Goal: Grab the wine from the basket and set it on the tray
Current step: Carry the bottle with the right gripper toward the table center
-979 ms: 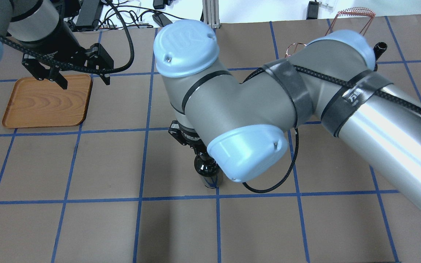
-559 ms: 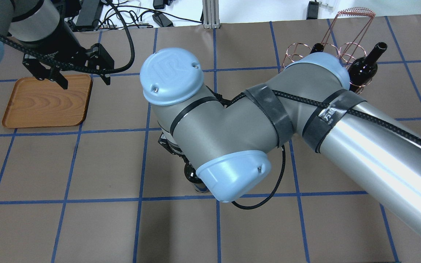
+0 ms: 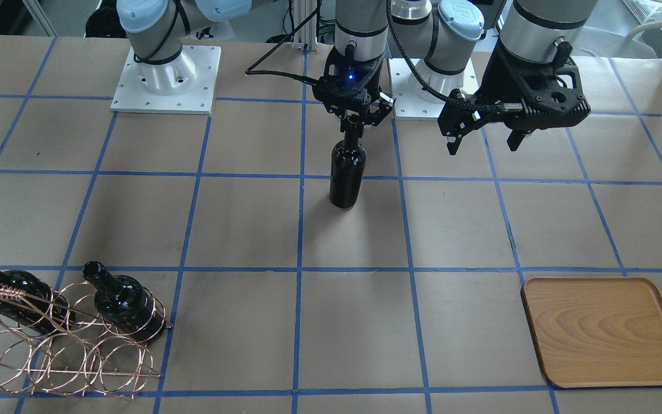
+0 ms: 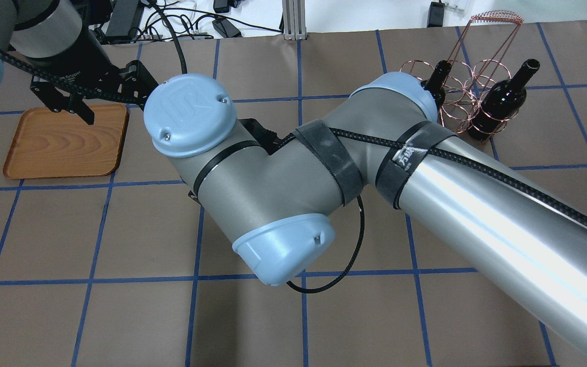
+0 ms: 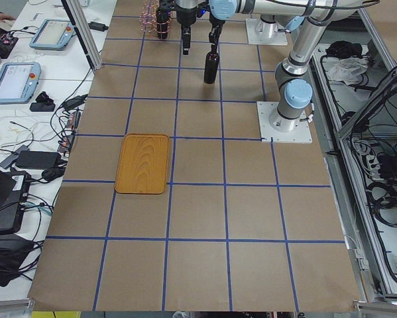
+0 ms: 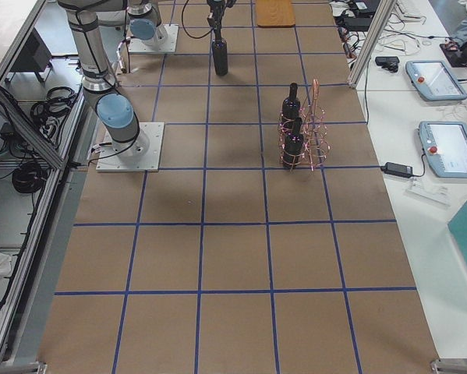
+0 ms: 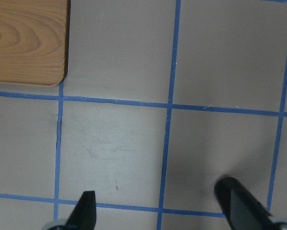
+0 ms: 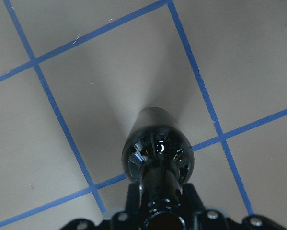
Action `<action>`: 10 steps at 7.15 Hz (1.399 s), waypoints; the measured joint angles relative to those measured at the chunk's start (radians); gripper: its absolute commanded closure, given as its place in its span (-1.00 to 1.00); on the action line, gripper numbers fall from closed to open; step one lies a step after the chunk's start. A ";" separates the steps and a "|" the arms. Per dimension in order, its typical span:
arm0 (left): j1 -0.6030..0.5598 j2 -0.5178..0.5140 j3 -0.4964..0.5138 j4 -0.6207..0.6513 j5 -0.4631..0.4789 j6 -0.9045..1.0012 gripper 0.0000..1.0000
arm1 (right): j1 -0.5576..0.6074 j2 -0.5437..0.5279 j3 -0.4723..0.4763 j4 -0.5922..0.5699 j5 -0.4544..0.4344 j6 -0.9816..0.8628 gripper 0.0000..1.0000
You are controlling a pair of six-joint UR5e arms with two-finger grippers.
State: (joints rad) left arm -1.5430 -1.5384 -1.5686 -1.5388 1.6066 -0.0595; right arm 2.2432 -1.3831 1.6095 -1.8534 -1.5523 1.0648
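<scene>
My right gripper (image 3: 354, 122) is shut on the neck of a black wine bottle (image 3: 347, 172), which hangs upright over the middle of the table. The right wrist view looks down on its shoulder (image 8: 157, 155). In the overhead view my right arm hides both. The copper wire basket (image 3: 61, 351) holds two more bottles (image 3: 121, 302) and also shows in the overhead view (image 4: 459, 89). The wooden tray (image 3: 607, 333) lies empty. My left gripper (image 3: 483, 146) is open and empty, above the table beside the tray (image 4: 64, 140).
Blue tape lines grid the brown table. The arm bases (image 3: 164, 80) stand at the robot's edge. Cables and boxes (image 4: 120, 20) lie beyond the far edge. The left wrist view shows the tray's corner (image 7: 28, 43) and bare table.
My right arm has swung left in the overhead view, towards the tray, carrying the bottle, which is now hidden under the arm. The basket and its two bottles are uncovered. The left arm has not moved.
</scene>
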 measured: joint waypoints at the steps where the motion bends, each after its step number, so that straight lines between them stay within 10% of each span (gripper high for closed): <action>1: 0.000 -0.001 -0.001 -0.006 0.000 -0.001 -1.00 | 0.003 0.002 -0.002 0.002 0.000 0.002 1.00; 5: 0.017 0.002 -0.003 -0.017 0.009 0.032 -1.00 | 0.021 0.004 -0.002 0.010 0.002 0.028 0.89; 6: 0.041 0.001 -0.002 -0.016 0.006 0.081 -1.00 | 0.023 0.005 -0.002 0.017 0.002 0.034 0.18; 7: 0.066 0.001 -0.002 -0.019 0.002 0.114 -1.00 | 0.023 0.006 -0.002 0.021 0.001 0.035 -0.99; 10: 0.085 0.003 -0.002 -0.028 0.000 0.130 -1.00 | 0.024 0.005 -0.003 0.018 -0.004 0.032 -1.00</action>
State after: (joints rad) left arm -1.4585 -1.5358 -1.5710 -1.5670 1.6069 0.0703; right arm 2.2670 -1.3783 1.6062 -1.8353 -1.5566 1.0969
